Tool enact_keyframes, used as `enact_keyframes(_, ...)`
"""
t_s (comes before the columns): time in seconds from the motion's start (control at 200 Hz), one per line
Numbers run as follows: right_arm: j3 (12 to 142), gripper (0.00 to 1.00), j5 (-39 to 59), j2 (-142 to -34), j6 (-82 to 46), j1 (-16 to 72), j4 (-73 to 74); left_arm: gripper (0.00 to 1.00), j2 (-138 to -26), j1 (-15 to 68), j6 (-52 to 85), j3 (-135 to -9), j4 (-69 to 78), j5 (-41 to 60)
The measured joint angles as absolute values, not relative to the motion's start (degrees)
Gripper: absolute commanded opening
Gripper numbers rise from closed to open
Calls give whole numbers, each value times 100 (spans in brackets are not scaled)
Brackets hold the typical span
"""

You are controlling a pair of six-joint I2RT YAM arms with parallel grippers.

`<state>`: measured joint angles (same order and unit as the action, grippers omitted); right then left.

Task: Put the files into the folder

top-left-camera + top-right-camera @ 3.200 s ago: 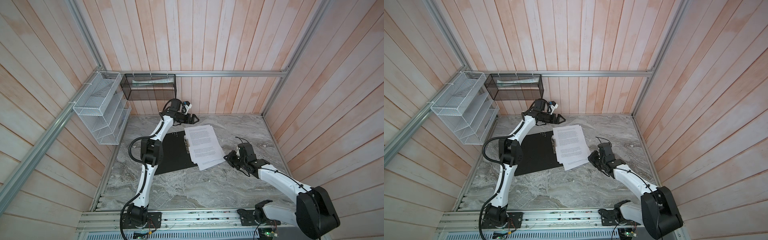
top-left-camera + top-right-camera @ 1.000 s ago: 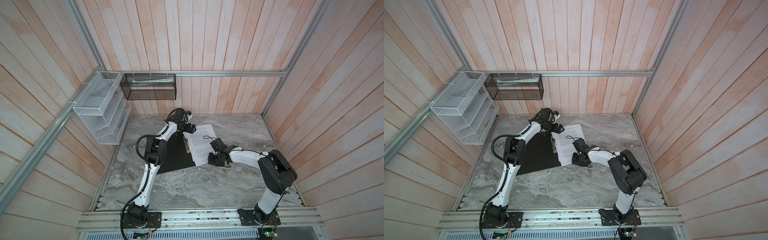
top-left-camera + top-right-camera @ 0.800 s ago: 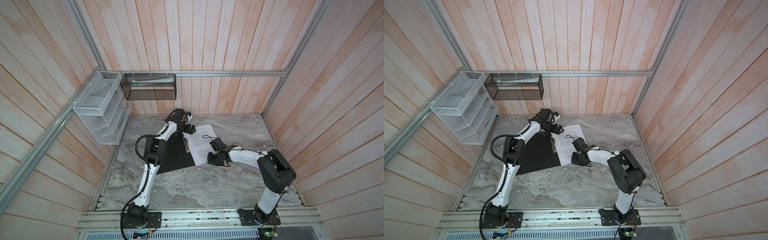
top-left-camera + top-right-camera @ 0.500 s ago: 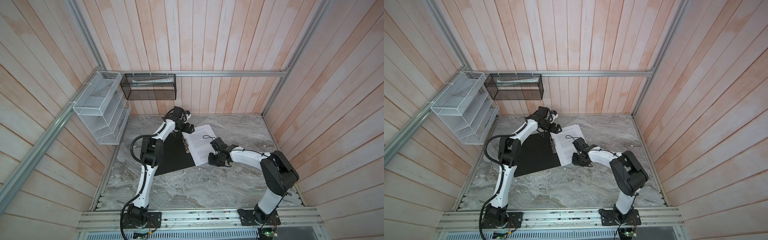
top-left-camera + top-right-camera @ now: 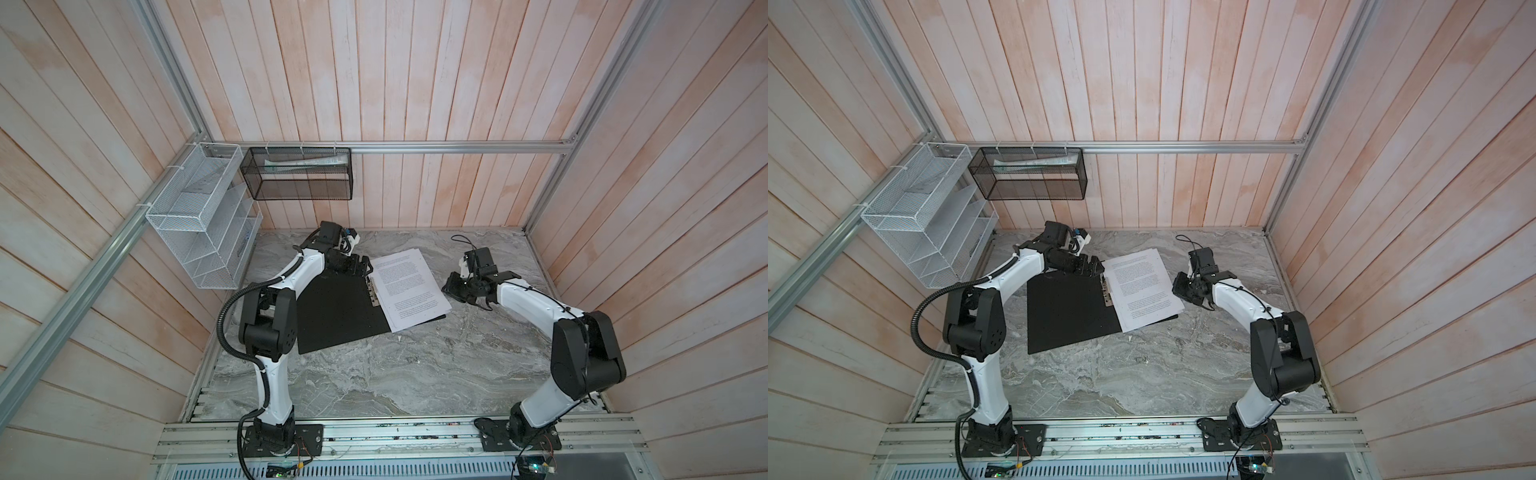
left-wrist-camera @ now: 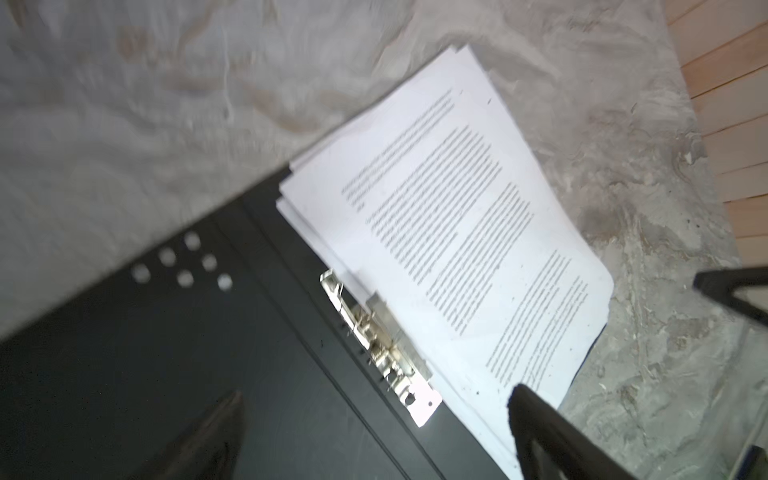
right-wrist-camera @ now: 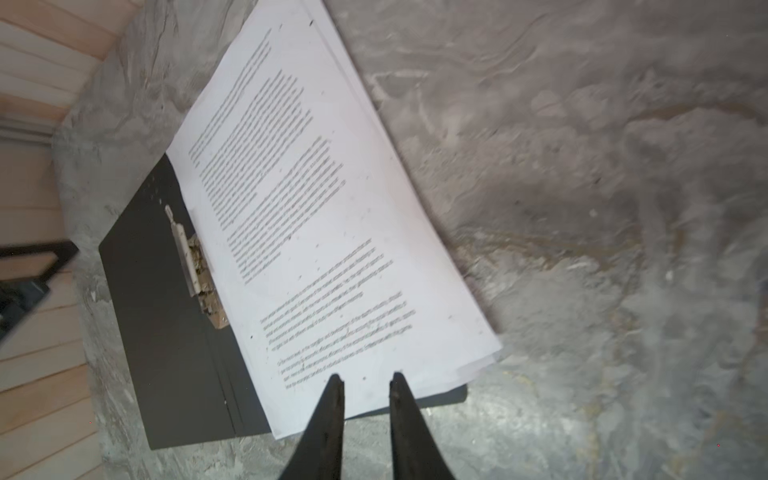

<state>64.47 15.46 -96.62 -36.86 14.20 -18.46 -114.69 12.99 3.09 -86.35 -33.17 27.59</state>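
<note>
The folder (image 5: 336, 316) (image 5: 1063, 316) lies open on the marble table, black inside up, with its metal clip (image 6: 374, 332) along the spine. The files (image 5: 409, 291) (image 5: 1142, 291), a slightly fanned stack of printed white sheets, rest on its right half and overhang the far and right edges. My left gripper (image 5: 365, 266) (image 6: 376, 395) hovers open at the folder's far end, by the stack's far left corner. My right gripper (image 5: 451, 286) (image 7: 365, 377) hangs just right of the stack. Its fingers are a narrow gap apart and hold nothing.
A white wire mesh organizer (image 5: 199, 220) hangs on the left wall. A black mesh basket (image 5: 297, 174) hangs on the back wall. Wooden walls close in the marble table (image 5: 415, 374) on three sides.
My right gripper has lifted off the stack's near right part and drawn back to the right. The sheets lie a little neater than three seconds ago. The left gripper has moved left and a little lower.
</note>
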Motion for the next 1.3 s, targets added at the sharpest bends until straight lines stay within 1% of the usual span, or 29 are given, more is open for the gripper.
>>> enact_keyframes(0.135,6845,21,1855,-10438,-3514,1063,-1616,100,-11474,1334,659,-7728,-2961,3297)
enact_keyframes(0.265,6997,20,2102,-11013,-3439,956,-1461,100,-11515,1398,941,-7712,-2510,3717)
enact_keyframes(0.405,7002,20,2244,-11325,-3433,908,-1435,100,-11681,1439,1135,-7749,-2200,3999)
enact_keyframes(0.851,7157,19,2912,-11572,-3444,919,-1286,100,-12077,1481,1321,-8125,-1986,4346)
enact_keyframes(1.191,7076,19,3299,-11572,-3450,1208,-1323,100,-12108,1566,1356,-8132,-1962,4434)
enact_keyframes(1.301,7059,21,3328,-11559,-3441,1232,-1350,100,-12110,1584,1358,-8134,-1953,4456)
